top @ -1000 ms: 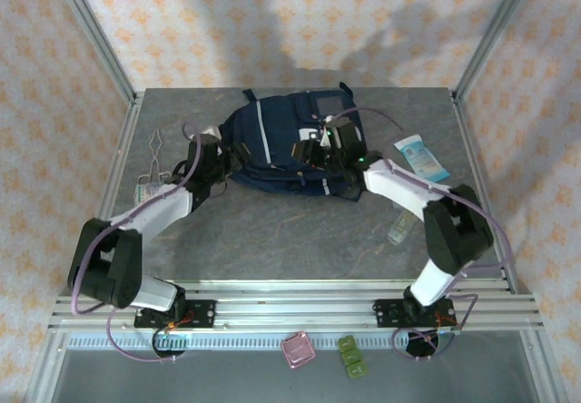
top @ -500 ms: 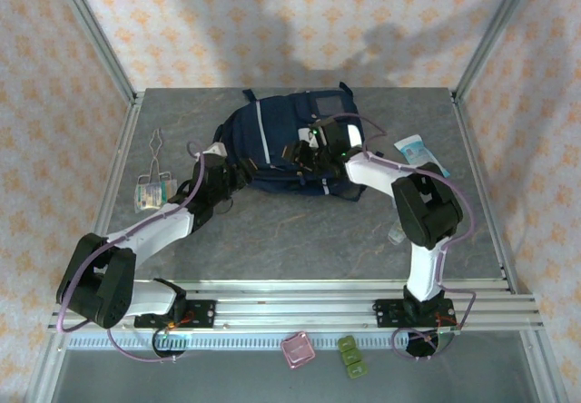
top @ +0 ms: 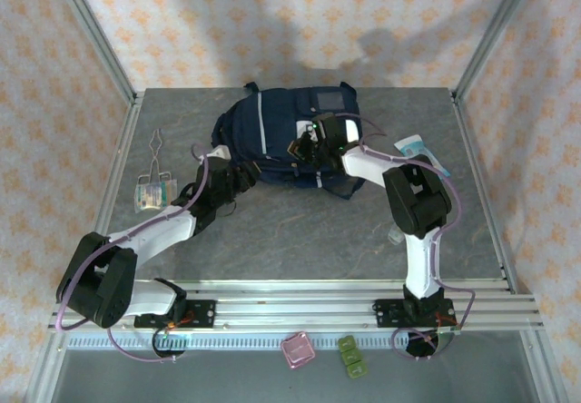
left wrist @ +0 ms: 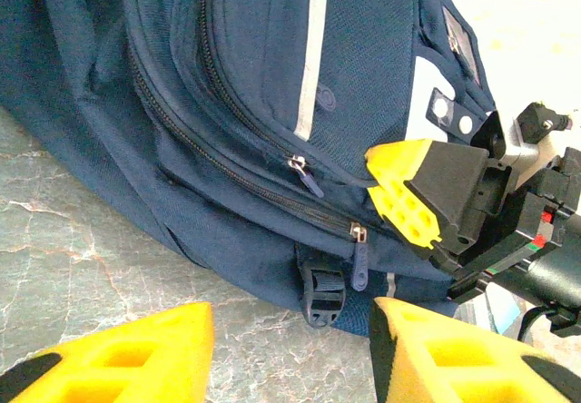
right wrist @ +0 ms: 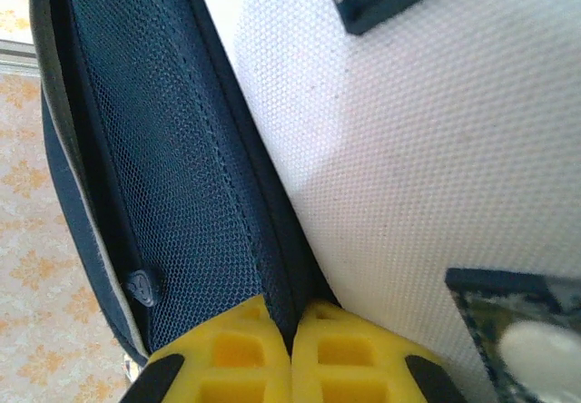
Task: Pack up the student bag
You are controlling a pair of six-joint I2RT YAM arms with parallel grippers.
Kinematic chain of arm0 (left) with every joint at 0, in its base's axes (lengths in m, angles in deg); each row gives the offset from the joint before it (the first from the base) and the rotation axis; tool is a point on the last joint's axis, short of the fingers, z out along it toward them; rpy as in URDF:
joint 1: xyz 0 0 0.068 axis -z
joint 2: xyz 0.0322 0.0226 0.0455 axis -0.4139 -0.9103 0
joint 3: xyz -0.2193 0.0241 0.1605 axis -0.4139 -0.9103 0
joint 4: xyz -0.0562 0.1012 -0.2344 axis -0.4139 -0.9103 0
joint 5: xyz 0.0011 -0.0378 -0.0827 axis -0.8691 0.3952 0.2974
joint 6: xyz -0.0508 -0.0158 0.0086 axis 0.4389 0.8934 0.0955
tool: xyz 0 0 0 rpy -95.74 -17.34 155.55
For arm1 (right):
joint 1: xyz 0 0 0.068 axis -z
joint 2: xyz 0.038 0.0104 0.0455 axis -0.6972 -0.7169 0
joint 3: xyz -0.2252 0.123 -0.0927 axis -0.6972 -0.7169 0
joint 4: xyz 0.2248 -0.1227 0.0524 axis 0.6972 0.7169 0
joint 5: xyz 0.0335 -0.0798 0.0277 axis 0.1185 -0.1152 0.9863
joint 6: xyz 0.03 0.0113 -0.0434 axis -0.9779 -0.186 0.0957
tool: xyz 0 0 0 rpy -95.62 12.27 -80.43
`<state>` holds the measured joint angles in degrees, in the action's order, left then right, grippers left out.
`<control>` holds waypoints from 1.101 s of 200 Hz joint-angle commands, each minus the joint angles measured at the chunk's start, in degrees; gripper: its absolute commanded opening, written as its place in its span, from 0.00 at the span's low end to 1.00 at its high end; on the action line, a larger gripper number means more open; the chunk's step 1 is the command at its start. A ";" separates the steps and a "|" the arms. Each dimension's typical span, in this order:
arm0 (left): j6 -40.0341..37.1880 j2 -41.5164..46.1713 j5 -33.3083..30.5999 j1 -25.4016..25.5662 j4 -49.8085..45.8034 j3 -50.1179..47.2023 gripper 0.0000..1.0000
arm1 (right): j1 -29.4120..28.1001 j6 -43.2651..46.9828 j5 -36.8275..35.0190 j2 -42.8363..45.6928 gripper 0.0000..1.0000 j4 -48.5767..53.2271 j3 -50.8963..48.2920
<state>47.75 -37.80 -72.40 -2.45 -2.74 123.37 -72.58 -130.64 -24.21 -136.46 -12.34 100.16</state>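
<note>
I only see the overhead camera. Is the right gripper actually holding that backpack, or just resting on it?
Observer: Its wrist camera shows the right gripper shut, pinching a dark seam of the student bag beside a white patch.
Operator: And the left one?
Observer: The left gripper is open, just short of the bag.
Operator: Is the bag zipped?
Observer: The two zips facing the left wrist camera look closed.

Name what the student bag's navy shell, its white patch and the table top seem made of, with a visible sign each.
Shell of the student bag: woven synthetic fabric, likely nylon or polyester, matte; fine weave and stitched seams show. White patch: coarse woven canvas-like cloth; visible grain. Table top: smooth grey stone-look surface with pale veins; real stone or laminate cannot be told.
</note>
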 commanded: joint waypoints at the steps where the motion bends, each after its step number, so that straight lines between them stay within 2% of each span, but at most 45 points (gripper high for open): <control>1: -2.29 0.49 -2.43 0.41 0.56 0.88 0.48 | 0.78 0.50 0.28 6.91 0.00 -5.44 0.06; 45: -5.40 1.68 -6.12 2.85 -2.40 3.17 0.49 | 0.61 -4.53 1.57 17.15 0.00 -13.54 -5.58; 66: -6.16 1.33 -7.16 4.00 -2.62 4.12 0.49 | 0.21 -4.80 1.60 18.46 0.00 -13.12 -5.83; 88: -8.15 1.15 -9.76 5.86 -3.23 6.07 0.50 | -0.24 -7.30 3.88 19.20 0.00 -16.86 -7.69; 102: -9.13 0.60 -11.01 6.97 -3.11 7.18 0.54 | -0.94 -6.29 2.92 19.71 0.00 -15.82 -7.59; 126: -9.31 -2.54 -11.59 7.87 -3.27 9.15 0.53 | -1.33 -6.65 2.55 20.02 0.00 -17.09 -8.29; 149: -8.79 -6.43 -12.47 9.38 -3.38 9.49 0.45 | -1.41 -7.53 2.46 19.97 0.00 -18.75 -8.90; 180: -8.06 -11.09 -14.66 9.74 -1.67 7.61 0.45 | -1.41 -8.45 3.49 20.42 0.00 -21.11 -9.45; 220: -6.92 -15.32 -17.39 9.55 -4.29 8.14 0.44 | -1.50 -9.21 3.85 21.85 0.00 -23.12 -11.09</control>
<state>40.20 -51.49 -85.76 7.12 -4.84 131.81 -73.39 -139.05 -23.25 -121.25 -21.94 87.83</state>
